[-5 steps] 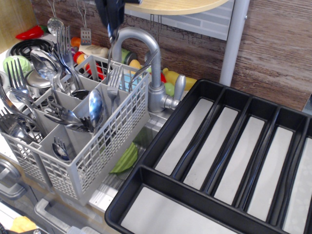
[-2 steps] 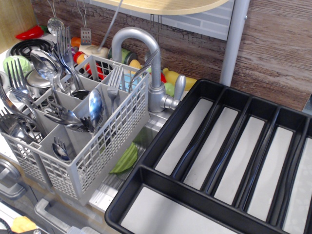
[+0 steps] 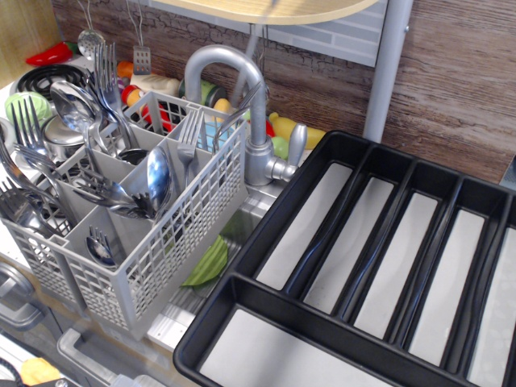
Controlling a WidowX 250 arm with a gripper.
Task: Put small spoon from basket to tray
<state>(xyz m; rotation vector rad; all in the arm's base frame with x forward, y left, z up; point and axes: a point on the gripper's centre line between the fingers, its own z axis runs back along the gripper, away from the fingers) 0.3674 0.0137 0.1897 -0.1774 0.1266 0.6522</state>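
The light grey basket [image 3: 187,235] stands at the left, holding several large steel spoons and forks. The black tray [image 3: 260,228] lies at the right, and its pale-bottomed compartments hold nothing. A slim, blurred steel streak [image 3: 252,47] hangs down from the top edge, just right of the tap's arch, above the basket's far right corner. It looks like the small spoon held up in the air. My gripper is above the top edge, out of view.
A grey curved tap [image 3: 255,137] rises between basket and tray. A metal pole [image 3: 387,68] and a wooden shelf [image 3: 282,10] are behind. Toy vegetables [image 3: 282,133] lie along the wall. A green leaf [image 3: 208,264] lies just right of the basket.
The dark gripper that stood above the basket one second ago has risen out of view. The slim steel streak has moved from left of the tap's arch to its right.
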